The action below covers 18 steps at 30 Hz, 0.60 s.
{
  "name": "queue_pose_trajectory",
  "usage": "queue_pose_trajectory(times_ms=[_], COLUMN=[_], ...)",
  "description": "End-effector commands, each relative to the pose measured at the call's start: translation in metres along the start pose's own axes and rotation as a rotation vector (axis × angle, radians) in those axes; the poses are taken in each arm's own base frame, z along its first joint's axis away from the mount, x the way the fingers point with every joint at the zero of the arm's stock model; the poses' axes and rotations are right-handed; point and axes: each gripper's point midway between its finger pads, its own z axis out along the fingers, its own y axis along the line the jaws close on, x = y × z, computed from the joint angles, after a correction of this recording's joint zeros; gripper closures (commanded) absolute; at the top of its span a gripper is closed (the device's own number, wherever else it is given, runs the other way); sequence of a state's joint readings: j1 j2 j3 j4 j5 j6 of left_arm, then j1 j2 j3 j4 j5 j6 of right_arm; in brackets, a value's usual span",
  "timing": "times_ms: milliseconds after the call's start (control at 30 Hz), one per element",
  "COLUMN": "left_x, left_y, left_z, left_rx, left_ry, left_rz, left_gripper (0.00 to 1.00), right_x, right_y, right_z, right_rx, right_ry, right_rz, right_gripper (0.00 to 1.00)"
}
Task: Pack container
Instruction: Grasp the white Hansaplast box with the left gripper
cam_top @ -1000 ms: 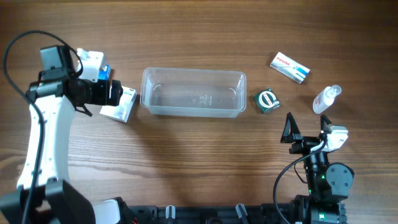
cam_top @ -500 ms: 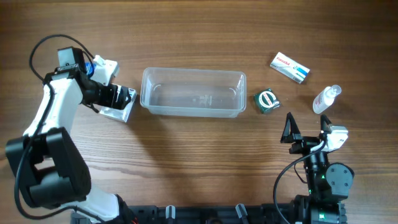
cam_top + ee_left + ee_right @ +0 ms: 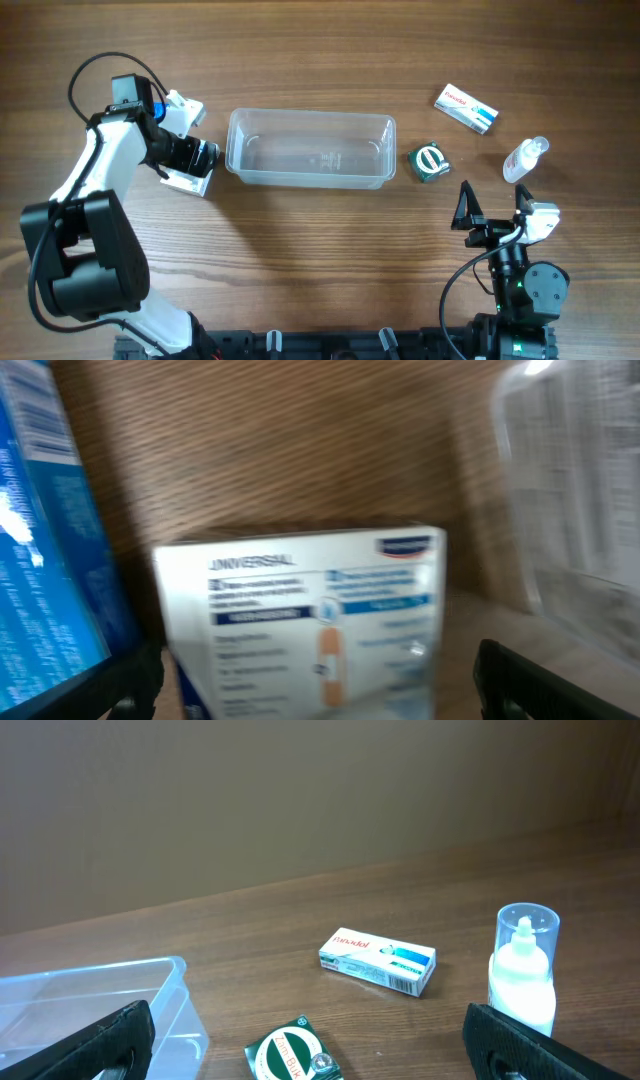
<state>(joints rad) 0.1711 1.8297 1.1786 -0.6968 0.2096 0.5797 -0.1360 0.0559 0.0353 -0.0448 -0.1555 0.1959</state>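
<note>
The clear container (image 3: 310,148) stands mid-table with nothing in it; its wall shows at the right of the left wrist view (image 3: 580,490) and its corner in the right wrist view (image 3: 90,1010). My left gripper (image 3: 197,158) is open just left of it, low over a white plaster box (image 3: 190,183). In the left wrist view the fingers (image 3: 320,695) straddle this box (image 3: 310,610) with a gap on each side. My right gripper (image 3: 495,215) is open and empty near the front right; its fingers frame the right wrist view (image 3: 320,1055).
A blue and white box (image 3: 180,108) lies behind the left gripper and fills the left of the left wrist view (image 3: 50,540). Right of the container are a green tin (image 3: 430,161), a white box (image 3: 467,107) and a small white bottle (image 3: 525,158).
My left arm has swung right, toward the container, and the gripper now sits over the white plaster box. The right arm has not moved.
</note>
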Motion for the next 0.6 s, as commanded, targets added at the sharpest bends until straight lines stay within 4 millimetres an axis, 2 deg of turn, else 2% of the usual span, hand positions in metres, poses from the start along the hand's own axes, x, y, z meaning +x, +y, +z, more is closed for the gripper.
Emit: queue_pose_trajectory(times_ms=[0,167,333,500,567], left_x=[-0.007,-0.004,0.006,0.008,0.010], left_y=[0.013,0.013,0.005,0.005,0.004], left_z=[0.000,0.006,0.024,0.024,0.024], left_rx=[-0.056,-0.046,-0.012,-0.009,-0.005], left_ry=[-0.010,0.006,0.061,0.067,0.073], left_rz=[0.024,0.020,0.018,0.017,0.015], left_gripper=[0.00,0.00,0.00,0.01,0.04], right_x=[0.002,0.002,0.002,0.002,0.002], right_y=[0.000,0.000,0.000,0.000,0.000], right_z=[0.000,0.000,0.000,0.000,0.000], right_rx=[0.003,0.002,0.002,0.003,0.003], right_ry=[0.001,0.002,0.002,0.003,0.003], right_rz=[-0.010,-0.010,-0.010,-0.010,-0.010], right_gripper=[0.00,0.00,0.00,0.00,0.00])
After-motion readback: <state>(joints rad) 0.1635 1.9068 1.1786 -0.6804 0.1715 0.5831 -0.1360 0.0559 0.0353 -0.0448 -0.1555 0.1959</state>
